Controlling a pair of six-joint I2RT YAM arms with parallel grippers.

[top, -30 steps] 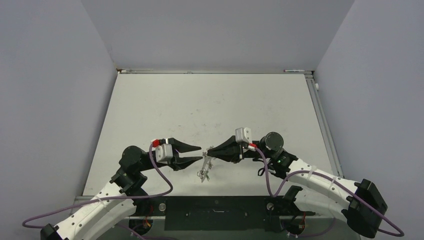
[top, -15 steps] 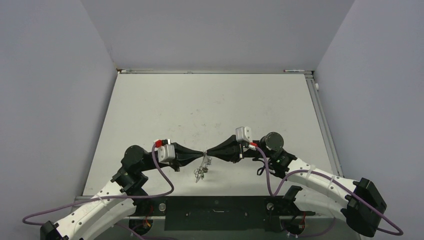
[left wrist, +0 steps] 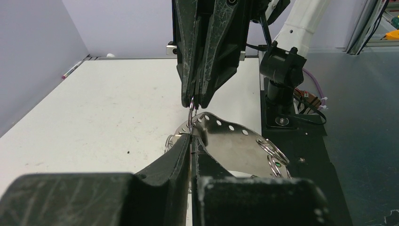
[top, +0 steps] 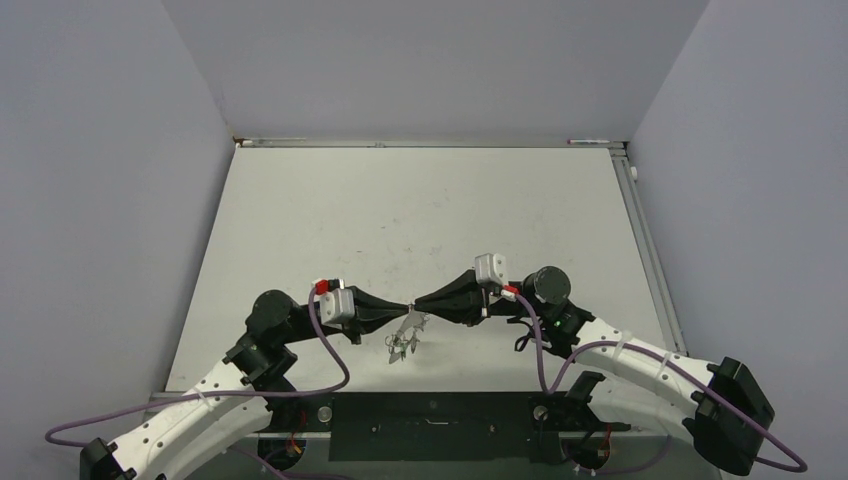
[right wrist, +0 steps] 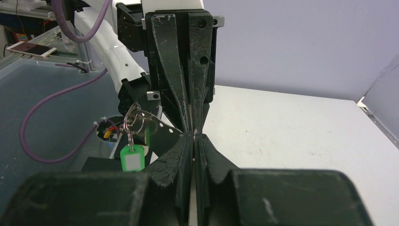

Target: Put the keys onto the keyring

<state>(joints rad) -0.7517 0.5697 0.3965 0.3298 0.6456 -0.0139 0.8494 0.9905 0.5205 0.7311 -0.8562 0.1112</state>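
Note:
My left gripper (top: 407,305) and right gripper (top: 418,303) meet tip to tip above the table's near middle. Both are shut on a thin grey wire ring, the keyring (left wrist: 189,117), which shows edge-on between the tips. In the left wrist view my left gripper (left wrist: 192,137) points at the right gripper's fingers (left wrist: 202,70). A small metal bunch, the keys (top: 402,342), hangs below the tips. It includes a curved silver strip with holes (left wrist: 230,141), small split rings (left wrist: 275,155) and a green plastic head with a white window (right wrist: 131,160). I cannot make out single key blades.
The white table (top: 420,210) stretches away behind the grippers, with grey walls on three sides. The black base plate (top: 430,410) and purple cables (top: 330,365) lie along the near edge. A pen (left wrist: 71,71) lies by the wall.
The left gripper, open a second ago, has shut on the ring at the right gripper's tips. The hanging bunch swung slightly left.

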